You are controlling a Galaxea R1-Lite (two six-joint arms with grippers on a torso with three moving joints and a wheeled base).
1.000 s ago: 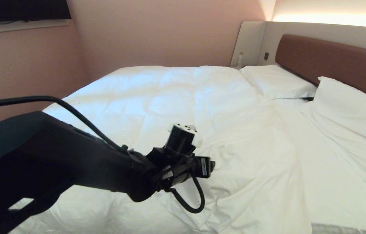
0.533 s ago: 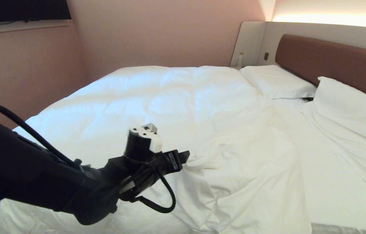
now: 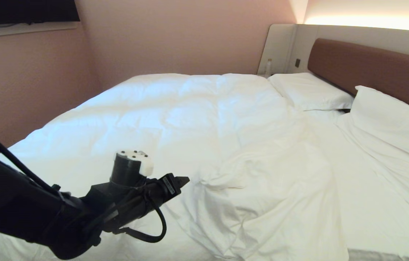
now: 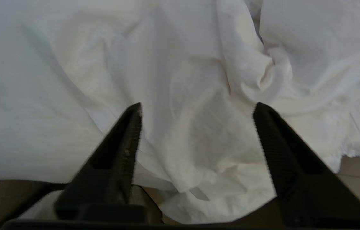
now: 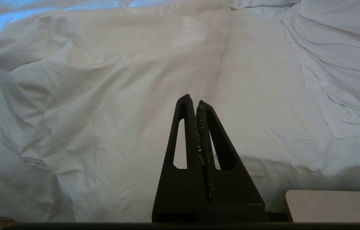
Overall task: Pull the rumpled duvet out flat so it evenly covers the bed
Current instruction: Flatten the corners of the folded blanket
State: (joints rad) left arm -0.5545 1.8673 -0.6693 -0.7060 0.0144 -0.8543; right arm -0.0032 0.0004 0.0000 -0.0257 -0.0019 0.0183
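- Where your left gripper (image 4: 197, 107) hangs over the near left part of the bed (image 3: 371, 69), its fingers (image 4: 122, 150) stand wide apart with nothing between them; only rumpled cloth lies below.
- Your left arm reaches in from the near left corner of the head view, the left gripper (image 3: 180, 180) pointing right toward a raised fold.
- Your right gripper (image 5: 196, 103) is out of the head view; its own camera shows the fingers (image 5: 184, 134) pressed together, empty, above the near edge of the bed.
- You see the duvet (image 3: 175, 116) spread over the left and middle of the bed, smooth and puffy at the far side, bunched into folds and creases (image 3: 222, 177) toward the near middle.
- On the right, thinner wrinkled sheet (image 3: 382, 188) lies uncovered beside the duvet's edge.
- Farther right, two white pillows (image 3: 309, 90) lie against the brown headboard (image 3: 378, 69).
- At the far left, a pink wall (image 3: 175, 36) closes the room.
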